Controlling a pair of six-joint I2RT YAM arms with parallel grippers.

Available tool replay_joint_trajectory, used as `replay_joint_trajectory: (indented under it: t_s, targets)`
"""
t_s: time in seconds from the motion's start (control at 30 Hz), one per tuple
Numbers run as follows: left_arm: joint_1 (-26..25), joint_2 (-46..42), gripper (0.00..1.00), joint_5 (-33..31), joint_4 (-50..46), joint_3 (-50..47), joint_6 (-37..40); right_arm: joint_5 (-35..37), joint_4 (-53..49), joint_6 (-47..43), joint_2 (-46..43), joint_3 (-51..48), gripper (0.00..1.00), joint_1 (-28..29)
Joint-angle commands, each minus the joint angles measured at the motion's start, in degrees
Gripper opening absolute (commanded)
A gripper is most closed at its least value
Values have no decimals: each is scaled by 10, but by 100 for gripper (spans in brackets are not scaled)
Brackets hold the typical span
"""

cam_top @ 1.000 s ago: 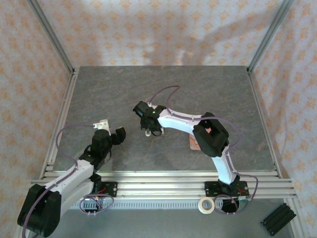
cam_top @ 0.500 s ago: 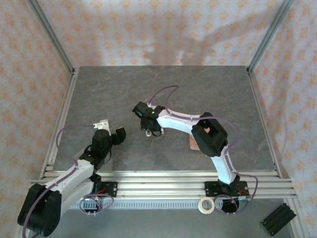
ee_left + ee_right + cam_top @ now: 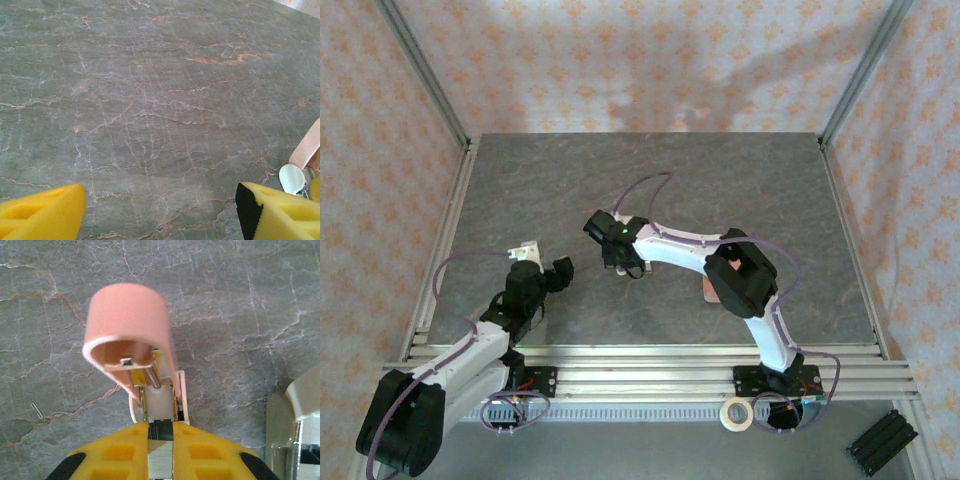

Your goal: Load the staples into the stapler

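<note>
The pink stapler (image 3: 127,325) stands on the table with its lid swung up, showing the metal magazine and a white pusher. My right gripper (image 3: 161,427) is shut on a flat grey strip of staples (image 3: 161,456), whose front end meets the white pusher in the open magazine. From above, the right gripper (image 3: 618,262) points down at the table's middle and covers the stapler. My left gripper (image 3: 560,270) hovers just left of it, open with nothing between its yellow fingers (image 3: 45,210). In the left wrist view the stapler's pink edge (image 3: 310,145) shows at the far right.
One loose staple (image 3: 226,192) lies on the stone table, also seen as a loose staple (image 3: 35,410) left of the stapler. A white-and-metal object (image 3: 295,430) sits at the right. A small pink block (image 3: 711,290) lies by the right elbow. A tape roll (image 3: 737,413) rests past the front rail.
My right gripper has shifted slightly left and toward the bases with the strip in its grip. The left arm has not moved.
</note>
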Motion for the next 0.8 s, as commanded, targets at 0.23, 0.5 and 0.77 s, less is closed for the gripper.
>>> replay_joint_trajectory:
  t_s: [0.23,0.5,0.77]
  targets:
    - [5,-8,79,4,6,2,9,66,-13,-78,-17,34,16,1]
    - [5,-8,79,1,-2,6,13,60,-14,-87,-1,38,16,-1]
    - [5,0,79,2,0,10,13,51,-8,-84,1,23,16,-1]
